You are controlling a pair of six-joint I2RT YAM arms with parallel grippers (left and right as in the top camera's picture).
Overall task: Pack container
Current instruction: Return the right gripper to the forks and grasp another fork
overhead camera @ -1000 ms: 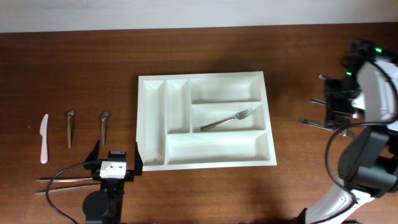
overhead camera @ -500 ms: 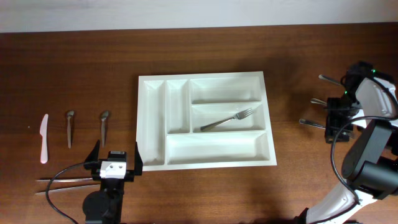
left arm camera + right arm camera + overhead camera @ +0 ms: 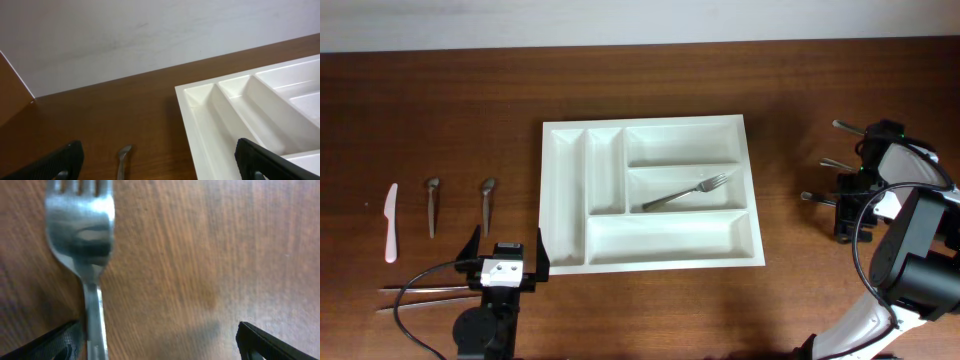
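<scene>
- Nearest the robot's side, the left gripper hovers well above the table. Its jaws are wide apart and empty, just off the container's near left corner. Two thin metal rods lie beside its arm; they may be chopsticks, though the overhead view is too small to be sure.
- On the right, the right gripper is also fully spread with nothing between its fingers. It is poised over a loose fork that sits toward one finger rather than centred.
- The container rests in the middle of the table, flat and square to the edge, well apart from both groups of cutlery. One packed fork lies slantwise in its middle wide compartment; the other four compartments show bare.
- The container looks like stiff, thin moulded plastic: light for its bulk, smooth, and likely to skid on the polished wood if nudged. It is far too broad to span, so any hold would have to pinch an outer wall or a divider. A corner rim seems the firmest place.
- Left of it lie two spoons and a white knife.
- Farther off on the right, two more forks lie beyond the right gripper, and a pale wall closes the far edge.
</scene>
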